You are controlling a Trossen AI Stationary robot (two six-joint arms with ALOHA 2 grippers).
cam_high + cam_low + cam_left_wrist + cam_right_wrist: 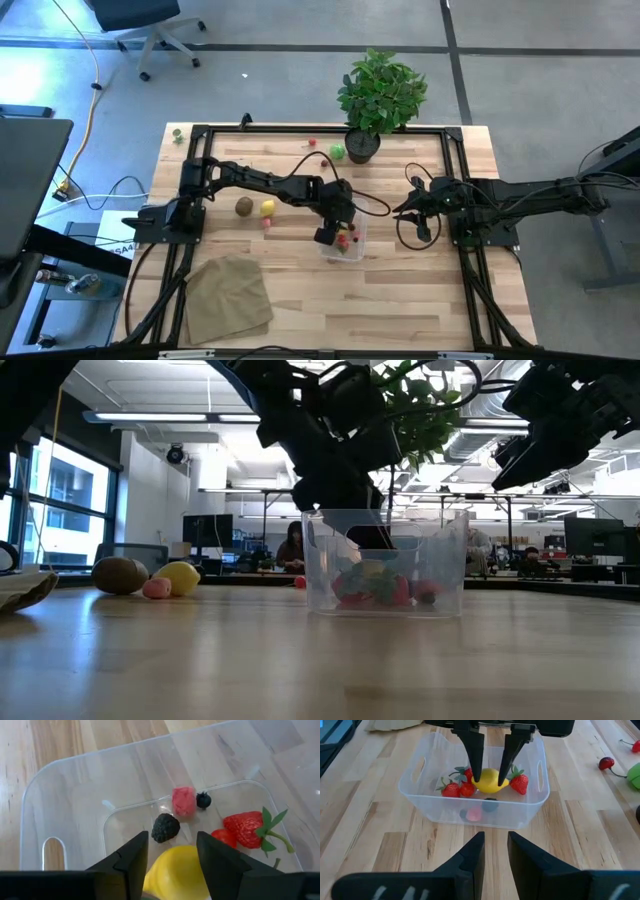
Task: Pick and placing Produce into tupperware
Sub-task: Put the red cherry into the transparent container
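Observation:
The clear tupperware [347,245] stands on the wooden table near its middle and holds strawberries [248,827], a dark berry [165,827], a pink piece [183,800] and a yellow lemon [491,780]. My left gripper [489,770] reaches down into the tupperware, fingers apart on either side of that lemon [176,869], which lies on the other produce. More produce lies loose on the table at the left: a brown kiwi [244,207], a second lemon [268,208] and a pink piece [267,223]. My right gripper [408,210] waits right of the tupperware, slightly open and with nothing between its fingers [495,842]. My left gripper comes at the lemon slanting down from the table's left, one finger [475,767] on each side of the lemon's upper part [490,776]. I cannot tell whether the fingers touch it. The lemon rests on the strawberries inside the tupperware.
A leafy potted plant [380,95] stands at the far edge, with a green piece [337,152] and small red cherries [312,142] beside it. A tan cloth [228,297] lies at the near left. Black frame rails [300,130] border the table.

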